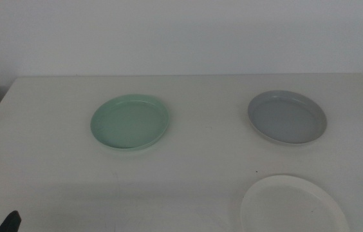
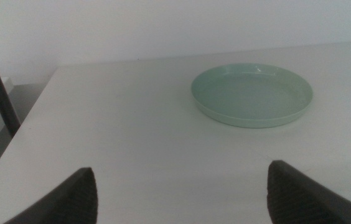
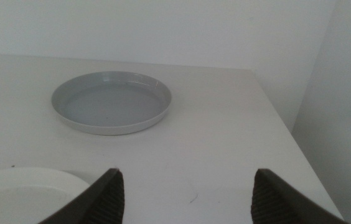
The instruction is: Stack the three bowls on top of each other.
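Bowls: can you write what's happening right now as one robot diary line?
stacking: not begun | mint bowl, grey bowl, white bowl: apart | left claw: open, empty | right claw: open, empty

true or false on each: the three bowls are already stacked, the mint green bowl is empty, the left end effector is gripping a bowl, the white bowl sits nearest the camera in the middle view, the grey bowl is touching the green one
1. The three bowls are already stacked. False: the mint green bowl, grey bowl and white bowl each lie separately on the table.
2. The mint green bowl is empty. True.
3. The left end effector is gripping a bowl. False: its jaws are open with nothing between them, short of the mint green bowl.
4. The white bowl sits nearest the camera in the middle view. True.
5. The grey bowl touches the green one. False: bare table separates them.
6. The right end effector is open, facing the grey bowl. True.
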{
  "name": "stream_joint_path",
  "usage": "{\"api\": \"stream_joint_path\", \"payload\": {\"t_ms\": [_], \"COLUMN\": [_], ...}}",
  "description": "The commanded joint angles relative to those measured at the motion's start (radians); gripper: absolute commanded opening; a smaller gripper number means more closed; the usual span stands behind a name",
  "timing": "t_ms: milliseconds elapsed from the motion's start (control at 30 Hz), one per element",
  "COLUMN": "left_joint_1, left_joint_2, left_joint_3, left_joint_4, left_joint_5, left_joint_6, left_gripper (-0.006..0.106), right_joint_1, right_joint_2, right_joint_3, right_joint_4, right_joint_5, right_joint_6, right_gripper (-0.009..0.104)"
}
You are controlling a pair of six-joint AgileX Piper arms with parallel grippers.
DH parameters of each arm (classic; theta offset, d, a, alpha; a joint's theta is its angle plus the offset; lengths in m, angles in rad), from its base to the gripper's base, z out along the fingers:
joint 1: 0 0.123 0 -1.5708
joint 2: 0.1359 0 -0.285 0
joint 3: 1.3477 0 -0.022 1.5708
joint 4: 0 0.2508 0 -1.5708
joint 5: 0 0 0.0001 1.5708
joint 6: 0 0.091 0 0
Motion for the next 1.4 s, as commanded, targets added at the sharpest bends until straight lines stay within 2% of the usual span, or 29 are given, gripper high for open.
{"api": "stream_joint_path", "payload": {"t_ms": [0,133,400,633,767,967,1100,1367], "left_joint_1": [-0.001,-0.001,-0.001,-0.001,-0.001,-0.001,-0.001,-0.001], "left_joint_2": [-0.004,-0.004,-0.004,-0.004,-0.004,-0.004,-0.004,-0.004], "left_joint_3": [-0.005,-0.005,-0.005,-0.005,-0.005,-0.005,-0.005,-0.005], "left_joint_4": [-0.012,-0.012,-0.012,-0.012,-0.012,-0.012,-0.012,-0.012], "left_joint_5": [-0.072,-0.072,-0.072,-0.072,-0.072,-0.072,-0.072,-0.072], "left_joint_6": [-0.012,-0.012,-0.012,-0.012,-0.012,-0.012,-0.012,-0.012], "left_gripper": [0.097,0.097,0.097,0.097,0.097,0.097,0.097,0.097], "right_joint_1": [-0.005,-0.005,-0.005,-0.005,-0.005,-0.005,-0.005,-0.005], "right_joint_2": [-0.026,0.004,0.187,0.420,0.551,0.719,0.792,0.936], "right_joint_3": [-0.030,-0.133,-0.383,-0.562,-0.674,-0.820,-0.835,-0.834], "right_joint_4": [0.009,0.031,0.024,0.025,0.098,0.214,0.222,0.226], "right_joint_5": [-0.062,0.047,0.250,0.284,0.427,0.659,0.757,0.808], "right_joint_6": [-0.004,-0.004,-0.004,-0.001,0.071,0.069,0.069,0.073], "right_gripper": [0.052,0.052,0.052,0.052,0.052,0.052,0.052,0.052]}}
